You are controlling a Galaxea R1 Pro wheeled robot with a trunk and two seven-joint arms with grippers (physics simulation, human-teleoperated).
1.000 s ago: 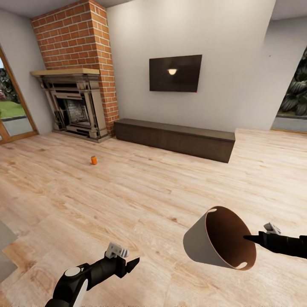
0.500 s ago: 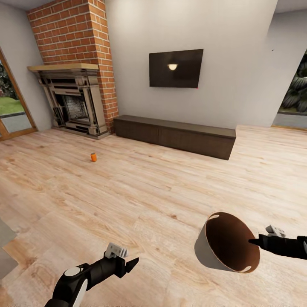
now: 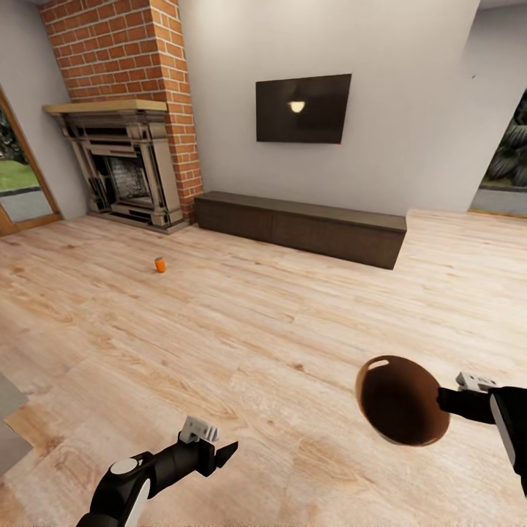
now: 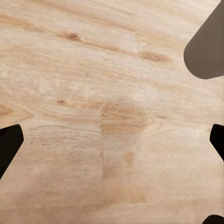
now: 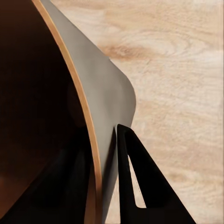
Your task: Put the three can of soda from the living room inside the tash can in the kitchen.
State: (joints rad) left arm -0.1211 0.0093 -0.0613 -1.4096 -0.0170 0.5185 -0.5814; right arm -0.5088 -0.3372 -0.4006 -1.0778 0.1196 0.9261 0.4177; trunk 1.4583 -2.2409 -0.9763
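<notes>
One orange can of soda stands upright on the plank floor of the living room, in front of the brick fireplace and far ahead of both arms. My right gripper is shut on the rim of the tash can, held in the air at the lower right with its dark brown mouth facing the camera. In the right wrist view the rim is pinched between one finger inside and one finger outside. My left gripper hangs open and holds nothing low over the floor, its fingertips wide apart.
A long low dark bench runs along the back wall under the wall TV. A glass door is at the far left and an opening to plants at the far right. Bare wood floor lies between me and the can.
The whole view has shifted, so the camera has moved. The bin has swung in the right gripper until its mouth faces me, hiding its grey side. The left arm keeps its pose.
</notes>
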